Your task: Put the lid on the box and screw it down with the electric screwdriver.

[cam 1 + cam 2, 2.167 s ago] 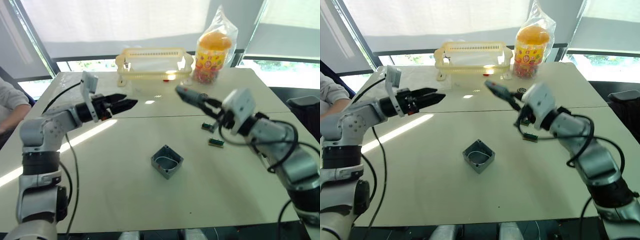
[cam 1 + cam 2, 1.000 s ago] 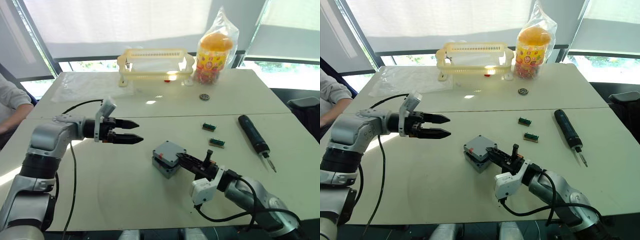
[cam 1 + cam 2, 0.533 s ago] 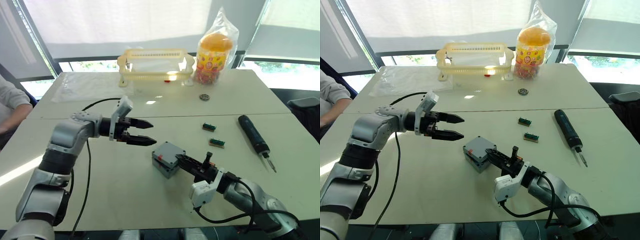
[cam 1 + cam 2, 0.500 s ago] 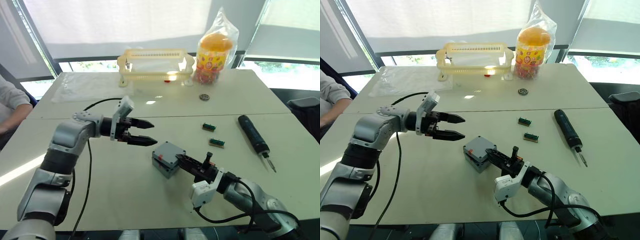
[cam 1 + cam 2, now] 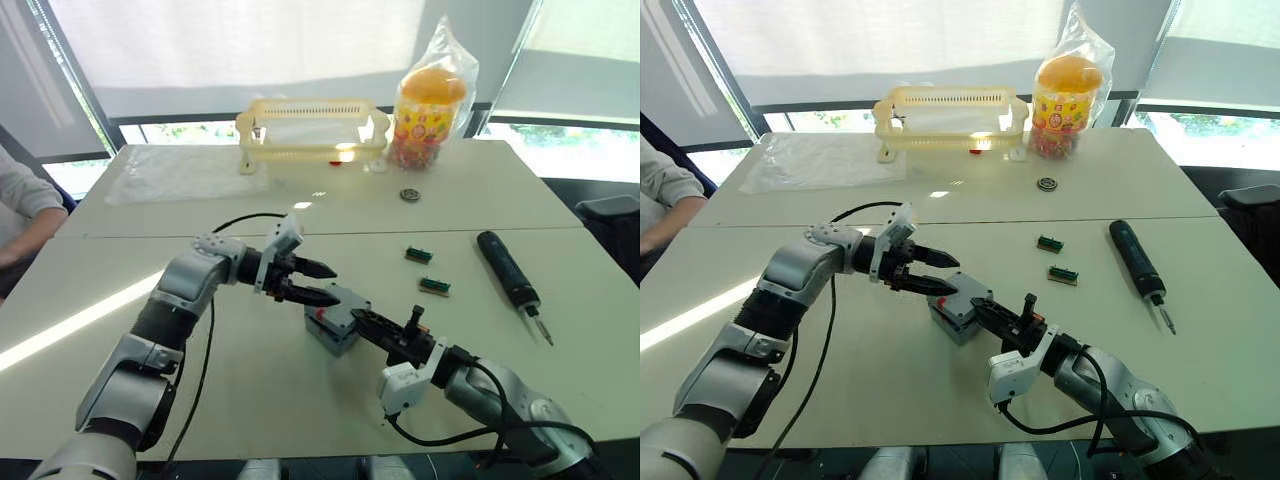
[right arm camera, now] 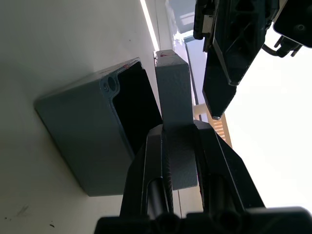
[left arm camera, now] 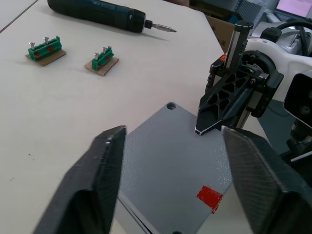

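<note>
At centre frame our right gripper (image 5: 985, 305) pinches the lid (image 7: 170, 170) tilted over the box (image 6: 92, 131), our spread-fingered left gripper (image 5: 318, 283) alongside, while the electric screwdriver (image 5: 508, 277) lies ungrasped at right, nearer our right arm.

1. The left gripper (image 5: 322, 282) has its fingers parted over the lid (image 5: 338, 305).
2. The right gripper (image 5: 362, 320) pinches the lid's near edge above the box (image 5: 330, 336).

Grey lid (image 7: 170, 161) tilted over box (image 6: 92, 131); screwdriver (image 5: 505, 270) lying apart
</note>
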`<action>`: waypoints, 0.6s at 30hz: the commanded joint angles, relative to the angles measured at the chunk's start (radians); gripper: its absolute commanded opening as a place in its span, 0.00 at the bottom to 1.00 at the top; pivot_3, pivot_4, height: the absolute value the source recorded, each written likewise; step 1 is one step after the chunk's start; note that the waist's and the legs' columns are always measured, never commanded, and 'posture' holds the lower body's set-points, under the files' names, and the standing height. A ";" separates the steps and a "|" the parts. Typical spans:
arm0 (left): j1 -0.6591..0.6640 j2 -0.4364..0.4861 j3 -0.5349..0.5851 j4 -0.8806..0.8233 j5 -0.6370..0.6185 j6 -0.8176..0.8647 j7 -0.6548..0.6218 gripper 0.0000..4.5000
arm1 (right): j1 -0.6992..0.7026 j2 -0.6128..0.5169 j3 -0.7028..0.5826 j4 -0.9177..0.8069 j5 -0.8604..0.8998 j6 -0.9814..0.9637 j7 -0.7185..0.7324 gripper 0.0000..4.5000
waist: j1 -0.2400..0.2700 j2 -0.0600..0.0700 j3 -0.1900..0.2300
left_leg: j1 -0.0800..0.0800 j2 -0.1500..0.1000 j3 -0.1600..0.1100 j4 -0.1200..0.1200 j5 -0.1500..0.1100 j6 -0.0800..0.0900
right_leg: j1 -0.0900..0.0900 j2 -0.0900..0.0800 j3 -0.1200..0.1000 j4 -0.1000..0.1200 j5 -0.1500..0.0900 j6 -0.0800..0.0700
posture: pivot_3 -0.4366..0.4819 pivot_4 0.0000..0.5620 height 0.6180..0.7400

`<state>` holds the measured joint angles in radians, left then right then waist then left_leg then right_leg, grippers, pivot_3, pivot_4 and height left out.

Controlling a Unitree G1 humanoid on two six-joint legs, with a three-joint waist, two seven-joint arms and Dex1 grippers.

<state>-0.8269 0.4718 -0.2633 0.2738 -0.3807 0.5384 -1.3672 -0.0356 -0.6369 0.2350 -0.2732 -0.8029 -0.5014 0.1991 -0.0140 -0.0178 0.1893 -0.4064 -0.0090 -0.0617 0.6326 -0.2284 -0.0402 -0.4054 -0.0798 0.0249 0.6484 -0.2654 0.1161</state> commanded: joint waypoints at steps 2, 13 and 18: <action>-0.002 -0.010 -0.005 -0.015 0.015 -0.028 -0.012 0.72 | 0.019 0.004 0.012 0.002 -0.012 0.002 0.000 0.03 | 0.000 0.000 0.000 | 0.000 0.000 0.000 0.000 0.000 0.000 | 0.000 0.000 0.000 0.000 0.000 0.000 | 0.48 0.27 1.00; 0.022 -0.016 -0.047 -0.005 0.080 -0.092 -0.035 0.72 | 0.026 0.004 0.013 -0.002 -0.024 0.003 -0.015 0.03 | 0.000 0.000 0.000 | 0.000 0.000 0.000 0.000 0.000 0.000 | 0.000 0.000 0.000 0.000 0.000 0.000 | 0.48 0.27 1.00; 0.033 -0.024 -0.071 0.023 0.120 -0.132 -0.038 0.72 | 0.040 0.003 0.015 -0.008 -0.030 0.002 -0.019 0.03 | 0.001 0.000 -0.001 | 0.001 0.000 0.000 0.000 0.000 0.000 | 0.001 0.000 0.000 0.000 0.000 0.000 | 0.48 0.27 1.00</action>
<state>-0.7985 0.4475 -0.3105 0.2945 -0.2876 0.4230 -1.3962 -0.0158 -0.6363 0.2351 -0.2753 -0.8276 -0.4982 0.1703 -0.0128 -0.0180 0.1880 -0.4049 -0.0091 -0.0617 0.6328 -0.2284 -0.0402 -0.4034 -0.0799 0.0249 0.6481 -0.2654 0.1161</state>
